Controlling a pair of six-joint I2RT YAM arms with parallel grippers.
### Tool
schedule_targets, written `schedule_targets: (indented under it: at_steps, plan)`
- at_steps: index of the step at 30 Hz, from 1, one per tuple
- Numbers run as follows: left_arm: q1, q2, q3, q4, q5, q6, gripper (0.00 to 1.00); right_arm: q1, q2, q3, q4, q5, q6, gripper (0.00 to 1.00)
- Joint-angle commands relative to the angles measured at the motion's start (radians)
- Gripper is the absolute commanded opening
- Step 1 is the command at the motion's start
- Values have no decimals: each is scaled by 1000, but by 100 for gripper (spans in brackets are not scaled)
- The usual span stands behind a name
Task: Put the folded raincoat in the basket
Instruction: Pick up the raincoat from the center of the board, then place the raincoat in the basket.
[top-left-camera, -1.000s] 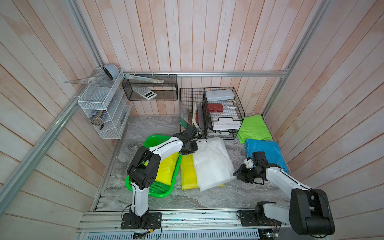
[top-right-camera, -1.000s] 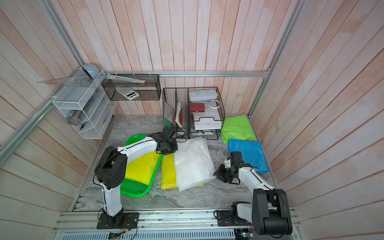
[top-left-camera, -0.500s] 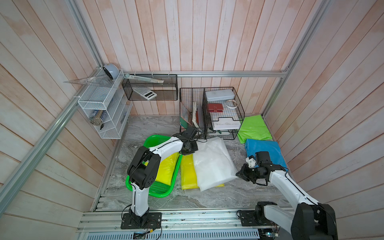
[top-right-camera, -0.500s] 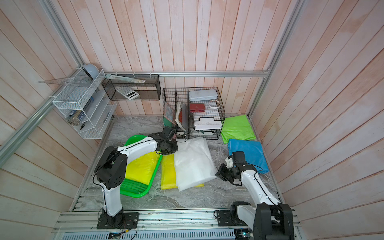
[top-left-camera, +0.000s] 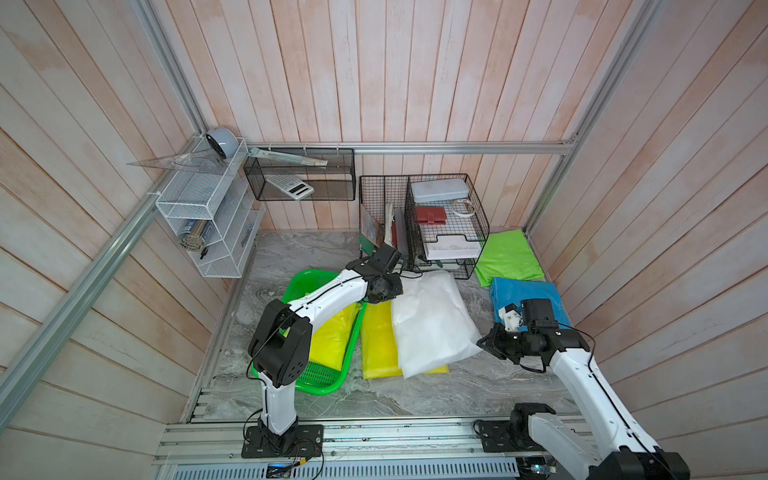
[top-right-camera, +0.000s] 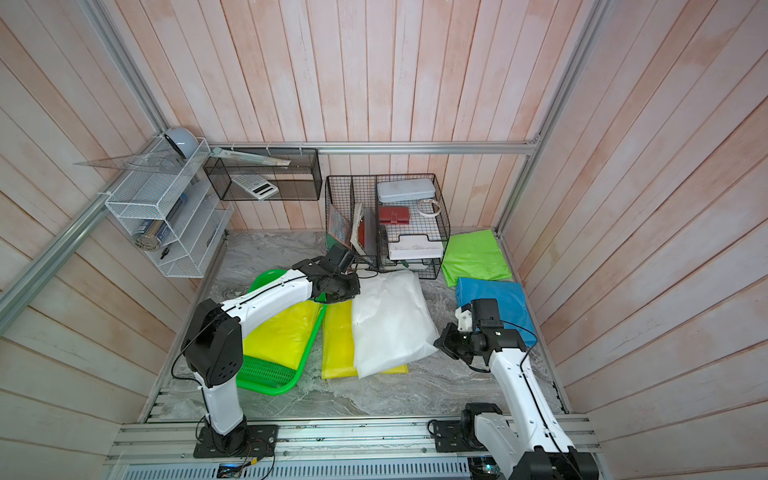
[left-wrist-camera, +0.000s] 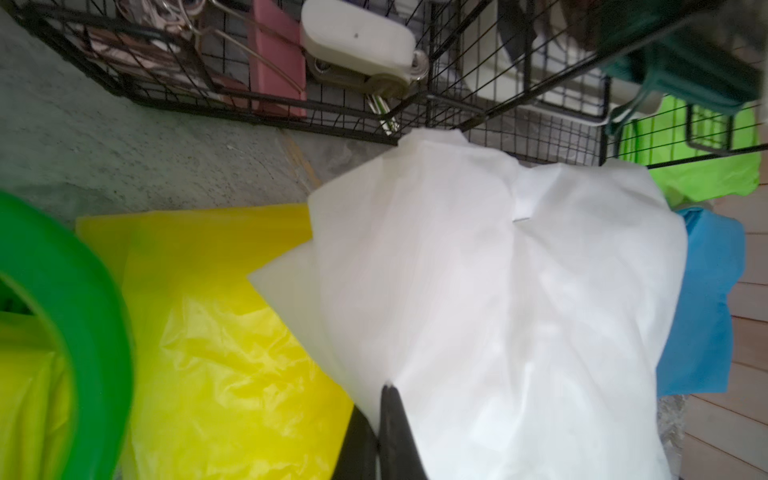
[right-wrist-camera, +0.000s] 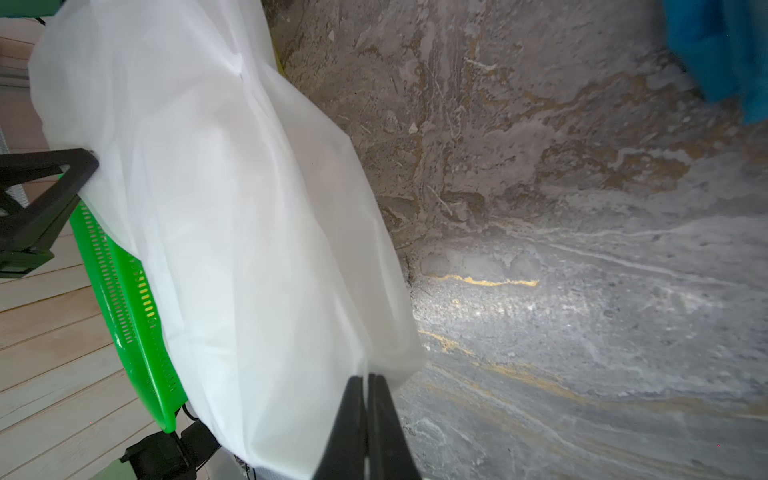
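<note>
A white folded raincoat hangs from both my grippers above the middle of the marble table, partly over a yellow folded raincoat. My left gripper is shut on its far left corner. My right gripper is shut on its near right corner, and the white sheet hangs slack away from it. The bright green basket stands to the left under my left arm, with another yellow raincoat inside. Its perforated wall shows behind the white sheet.
Black wire racks with books and boxes stand at the back, close behind my left gripper. A lime green raincoat and a blue one lie at the right. A white mesh shelf hangs on the left wall.
My right gripper has closed on the white raincoat's near right corner, and the right arm's elbow has risen. The left arm has risen a little.
</note>
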Motion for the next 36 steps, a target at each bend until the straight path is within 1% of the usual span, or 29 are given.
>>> schedule_targets:
  at_steps: [1,9,11,13,15,17,19,22,25,28,36]
  plan:
    - [-9,-50,26,-26,-20,-11,0,-3,-22,26,-75,-11,-17,0]
    - [-14,-126,19,-100,-46,0,0,-4,-37,64,-141,-84,-36,0]
    - [-14,-154,6,-118,-70,7,0,3,-39,70,-145,-120,-34,0]
    - [-12,-183,-4,-142,-104,11,0,32,-47,74,-137,-142,-9,0]
    - [-2,-207,-14,-159,-121,19,0,95,-57,73,-101,-135,40,0]
    - [16,-226,-21,-168,-121,31,0,194,-59,69,-36,-106,119,0]
    - [39,-243,-22,-184,-123,47,0,317,-48,60,84,-96,220,0]
    - [79,-267,-5,-211,-128,76,0,453,-22,77,216,-53,327,0]
    - [128,-289,25,-249,-130,110,0,560,40,145,246,8,346,0]
    - [185,-312,47,-296,-134,138,0,634,123,207,273,36,358,0]
    - [331,-384,34,-387,-192,210,0,792,367,377,410,90,402,0]
